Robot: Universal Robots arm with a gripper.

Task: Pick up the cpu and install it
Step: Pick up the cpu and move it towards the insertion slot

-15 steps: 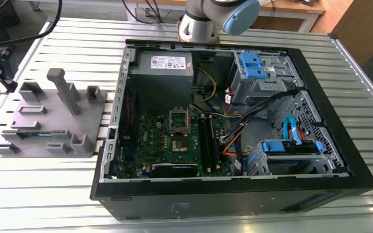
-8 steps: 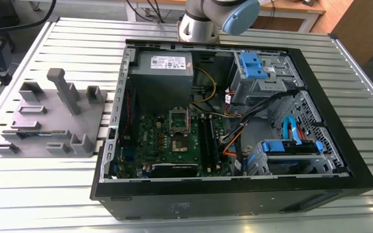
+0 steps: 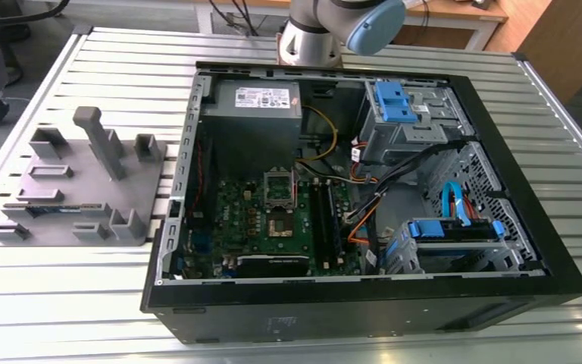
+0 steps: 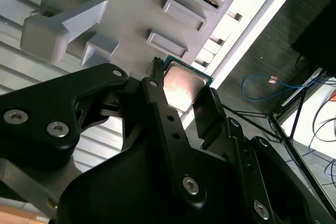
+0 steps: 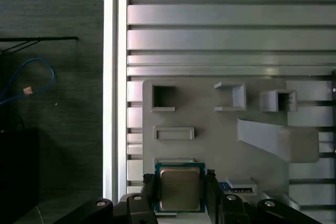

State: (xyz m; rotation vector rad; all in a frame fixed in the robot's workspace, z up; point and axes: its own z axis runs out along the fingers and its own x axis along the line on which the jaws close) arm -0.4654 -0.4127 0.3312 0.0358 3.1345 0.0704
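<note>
Clamped by the gripper [image 5: 180,178] on the cpu [image 5: 179,188], with a black finger [image 5: 148,192] pressed to each of two opposite edges of the thin green rim. Turned silvery metal top up, lying flat in the first wrist view and catching light between the same fingers in the second wrist view [image 4: 184,85]. Poised over a grey fixture plate [image 5: 210,129] near its edge, just beside a shallow rectangular recess [image 5: 174,132] and close to a memory stick [image 5: 239,187] lodged in the plate. Lifted clear of the plate, not touching it. Beneath the plate, a ribbed metal table [image 5: 231,30]. Past the table's edge, dark floor with a blue cable [image 5: 31,77]. In the exterior view, toward that view's right of the plate [image 3: 79,189], an open computer case [image 3: 372,311] on the same table. Inside it, a green motherboard [image 3: 270,235] with a square socket [image 3: 278,199] and a grey power supply [image 3: 255,102]. Behind the case, the arm [image 3: 317,34].
</note>
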